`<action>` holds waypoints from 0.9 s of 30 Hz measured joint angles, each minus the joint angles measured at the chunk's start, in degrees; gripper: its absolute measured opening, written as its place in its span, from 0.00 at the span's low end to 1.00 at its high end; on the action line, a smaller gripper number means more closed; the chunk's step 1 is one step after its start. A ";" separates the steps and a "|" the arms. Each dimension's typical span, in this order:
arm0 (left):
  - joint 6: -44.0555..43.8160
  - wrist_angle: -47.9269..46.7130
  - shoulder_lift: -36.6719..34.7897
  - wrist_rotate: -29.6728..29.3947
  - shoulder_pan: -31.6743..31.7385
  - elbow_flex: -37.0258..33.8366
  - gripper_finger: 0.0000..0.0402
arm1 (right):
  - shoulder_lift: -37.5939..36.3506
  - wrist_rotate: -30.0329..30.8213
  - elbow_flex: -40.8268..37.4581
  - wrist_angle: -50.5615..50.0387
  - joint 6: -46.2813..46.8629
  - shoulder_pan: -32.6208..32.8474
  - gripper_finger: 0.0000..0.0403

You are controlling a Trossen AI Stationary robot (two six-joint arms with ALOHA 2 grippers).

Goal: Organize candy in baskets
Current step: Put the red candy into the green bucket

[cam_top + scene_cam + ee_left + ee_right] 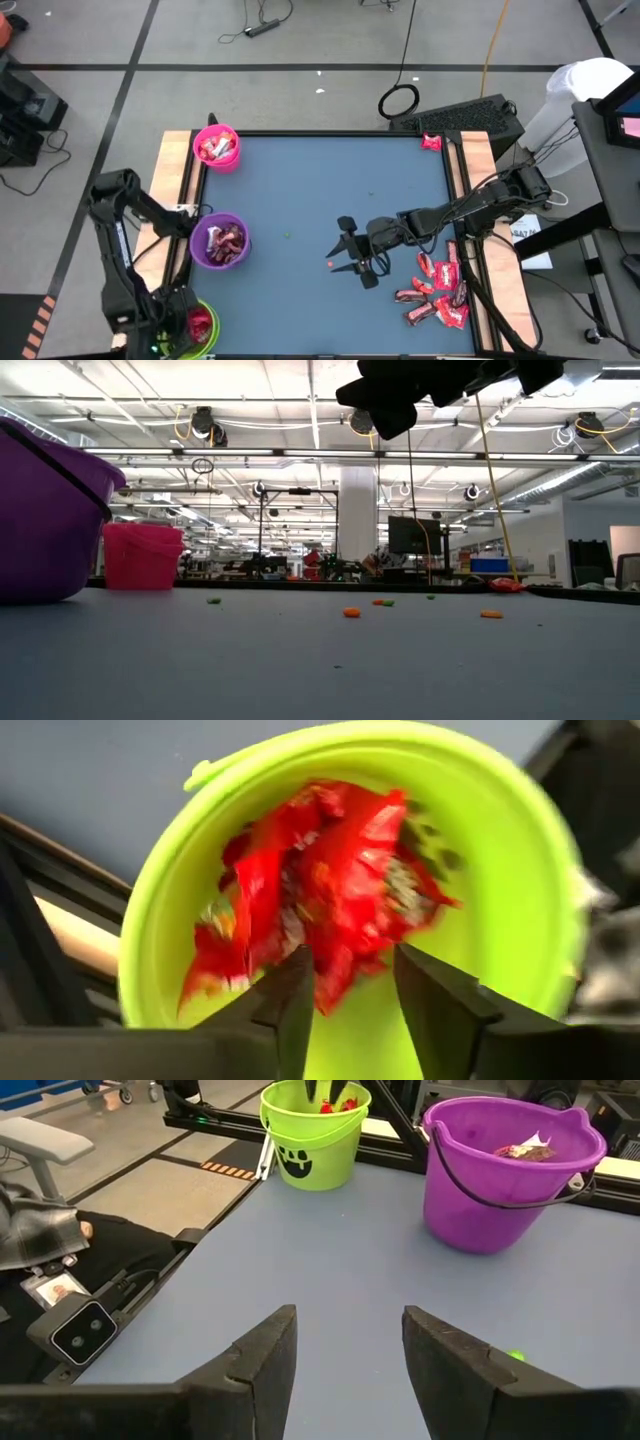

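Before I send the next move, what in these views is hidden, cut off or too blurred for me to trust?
- Green basket, high view: the left arm covers most of it.
- Red candy, left wrist view: blurred, so pieces cannot be counted, nor whether the left gripper touches one.
- Candy pile, low view: not visible.
- Purple basket, low view: cut by the left edge, contents hidden by its wall.

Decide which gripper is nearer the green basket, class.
Left. The left gripper hangs right over the green basket, above the red candy inside. The right gripper is far across the table, open over bare blue surface.
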 joint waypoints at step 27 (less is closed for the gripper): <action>54.13 -6.96 -15.05 -35.26 23.25 -3.02 0.39 | -15.94 40.42 -0.04 -40.15 19.02 -14.96 0.42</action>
